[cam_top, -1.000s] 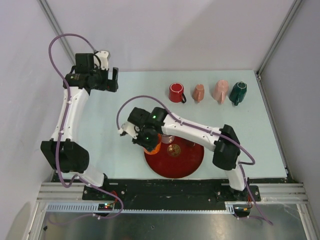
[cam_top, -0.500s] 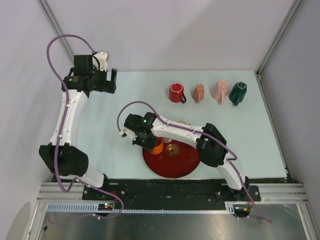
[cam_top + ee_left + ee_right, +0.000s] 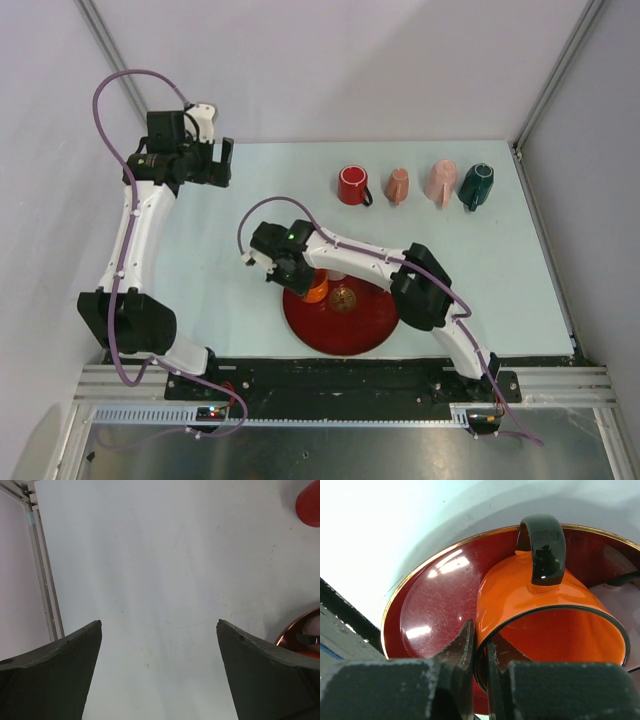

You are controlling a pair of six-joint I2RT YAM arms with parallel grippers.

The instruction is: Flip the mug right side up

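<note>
An orange mug (image 3: 535, 605) with a black handle (image 3: 543, 549) and black rim is held over the dark red plate (image 3: 435, 615), its mouth facing the right wrist camera. My right gripper (image 3: 481, 645) is shut on the mug's wall, one finger outside and one inside the rim. In the top view the mug (image 3: 315, 290) sits under the right gripper (image 3: 296, 272) at the plate's (image 3: 345, 335) left edge. My left gripper (image 3: 222, 163) is open and empty, high at the table's back left; its fingers (image 3: 60, 675) frame bare table.
A row of mugs stands at the back: red (image 3: 352, 185), two pink (image 3: 397, 185) (image 3: 440, 182), dark green (image 3: 476, 185). A small gold emblem is printed on the plate. The table's left rail (image 3: 42, 575) runs beside the left gripper.
My right gripper has moved slightly with the orange mug over the plate's left edge, and the arm's elbow swung left. The left arm stayed almost still.
</note>
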